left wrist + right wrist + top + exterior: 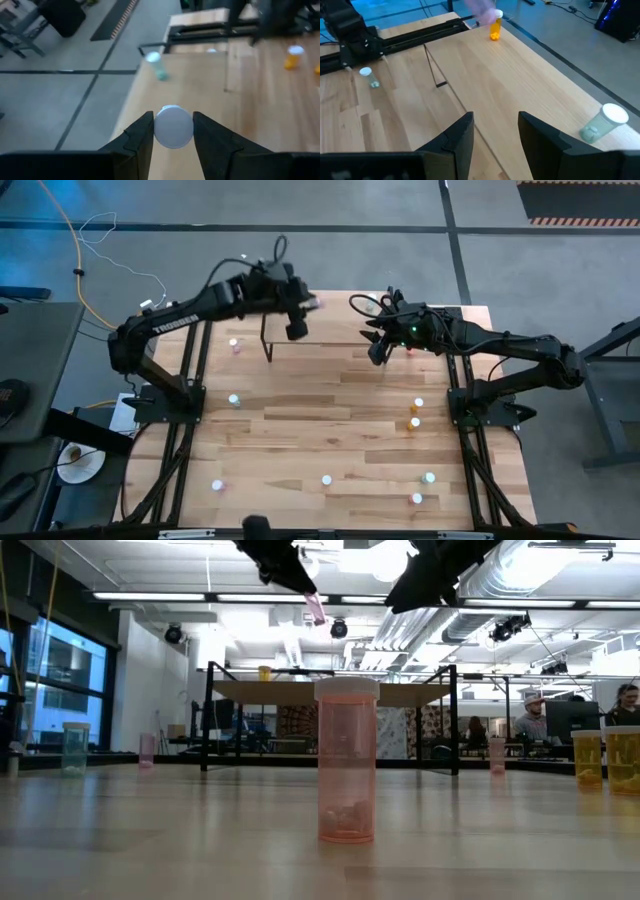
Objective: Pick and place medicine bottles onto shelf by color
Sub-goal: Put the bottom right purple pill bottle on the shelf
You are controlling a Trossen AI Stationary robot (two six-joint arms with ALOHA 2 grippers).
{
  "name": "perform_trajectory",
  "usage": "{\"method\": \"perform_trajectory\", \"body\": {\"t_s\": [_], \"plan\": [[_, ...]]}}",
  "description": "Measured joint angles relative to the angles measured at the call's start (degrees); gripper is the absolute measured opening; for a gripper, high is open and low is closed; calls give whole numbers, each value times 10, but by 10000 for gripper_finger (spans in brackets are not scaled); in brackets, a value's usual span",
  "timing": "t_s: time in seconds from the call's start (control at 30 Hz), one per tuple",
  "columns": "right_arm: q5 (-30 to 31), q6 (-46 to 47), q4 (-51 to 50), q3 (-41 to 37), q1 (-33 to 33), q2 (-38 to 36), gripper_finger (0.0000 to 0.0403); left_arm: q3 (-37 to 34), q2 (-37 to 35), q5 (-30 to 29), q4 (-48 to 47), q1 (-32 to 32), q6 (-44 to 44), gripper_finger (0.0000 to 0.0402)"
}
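Left hand [303,305], top centre of the high view, is clamped on a pink bottle [314,304] above the shelf [330,330]. Right hand [376,352], fingers apart and empty, hovers over the shelf's right end.

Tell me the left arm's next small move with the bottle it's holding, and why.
Probably carry it on up and back toward the shelf's far edge. The left gripper is shut on a white-capped pink bottle and hangs above the shelf, not yet touching it. An orange bottle already stands on the shelf, so keep it clear of that. The right gripper waits open above the shelf.
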Motion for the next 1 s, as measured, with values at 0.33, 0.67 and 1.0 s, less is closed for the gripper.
{"method": "perform_trajectory", "body": {"t_s": [0.33,0.67,1.0], "plan": [[0,0,0,0,0,0,147,70,0,10,6,68,26,117],[13,-11,0,0,0,0,147,119,-1,48,15,99,40,117],[15,-5,0,0,0,0,147,119,19,96,10,108,21,117]]}}
